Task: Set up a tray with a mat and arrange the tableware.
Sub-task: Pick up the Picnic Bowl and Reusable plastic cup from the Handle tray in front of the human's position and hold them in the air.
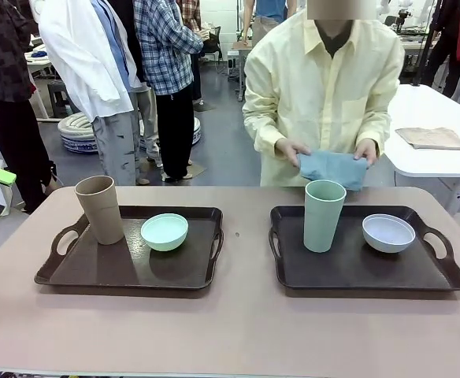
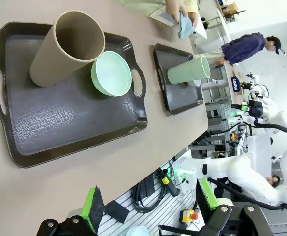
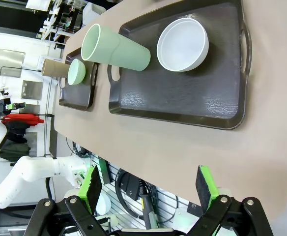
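Two dark brown trays lie side by side on the table. The left tray (image 1: 96, 272) carries a tan cup (image 1: 99, 208) and a mint green bowl (image 1: 165, 231). The right tray (image 1: 356, 272) carries a pale green cup (image 1: 324, 214) and a greyish-white bowl (image 1: 388, 233). At the far side a person holds a folded blue mat (image 1: 333, 168) in both hands. My left gripper (image 2: 151, 204) hangs open off the table's left edge, out to the side of the left tray (image 2: 60, 118). My right gripper (image 3: 151, 189) is open too, back from the right tray (image 3: 183, 98).
The tan table (image 1: 230, 331) has bare room in front of both trays and a strip between them. A white table (image 1: 435, 157) with a folded brown cloth stands at the back right. People stand behind on the left.
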### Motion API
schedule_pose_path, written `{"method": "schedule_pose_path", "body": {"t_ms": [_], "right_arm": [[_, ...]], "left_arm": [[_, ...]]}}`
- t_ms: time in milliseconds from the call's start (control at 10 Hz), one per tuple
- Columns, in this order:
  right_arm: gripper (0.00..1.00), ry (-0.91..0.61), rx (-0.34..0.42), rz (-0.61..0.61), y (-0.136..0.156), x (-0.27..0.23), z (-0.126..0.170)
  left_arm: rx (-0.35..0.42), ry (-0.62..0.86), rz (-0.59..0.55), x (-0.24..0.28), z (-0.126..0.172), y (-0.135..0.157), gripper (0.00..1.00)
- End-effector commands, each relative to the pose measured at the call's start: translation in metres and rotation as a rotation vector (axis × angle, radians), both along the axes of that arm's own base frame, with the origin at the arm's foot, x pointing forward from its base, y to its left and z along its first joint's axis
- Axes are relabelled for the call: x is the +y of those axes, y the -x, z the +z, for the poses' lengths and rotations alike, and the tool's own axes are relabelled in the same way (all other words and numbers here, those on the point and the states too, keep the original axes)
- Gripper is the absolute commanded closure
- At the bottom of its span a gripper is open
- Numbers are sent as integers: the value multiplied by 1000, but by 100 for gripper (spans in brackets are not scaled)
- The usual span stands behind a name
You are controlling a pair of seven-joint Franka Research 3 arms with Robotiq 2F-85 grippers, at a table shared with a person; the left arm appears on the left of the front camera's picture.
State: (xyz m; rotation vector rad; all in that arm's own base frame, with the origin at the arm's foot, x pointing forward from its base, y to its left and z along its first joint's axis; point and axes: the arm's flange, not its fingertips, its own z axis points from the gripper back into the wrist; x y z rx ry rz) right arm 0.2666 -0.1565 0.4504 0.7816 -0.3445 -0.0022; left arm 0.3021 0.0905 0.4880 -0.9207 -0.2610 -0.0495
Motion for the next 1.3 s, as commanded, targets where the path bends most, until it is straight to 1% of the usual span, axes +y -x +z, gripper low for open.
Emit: {"method": "schedule_pose_path", "body": {"t_ms": [0,1200], "right_arm": [[0,-21,-20,10,-1,-2,0],[0,-21,-20,10,-1,-2,0]], "left_arm": [[-24,19,-9,1,0,0,0],[-24,19,-9,1,0,0,0]]}}
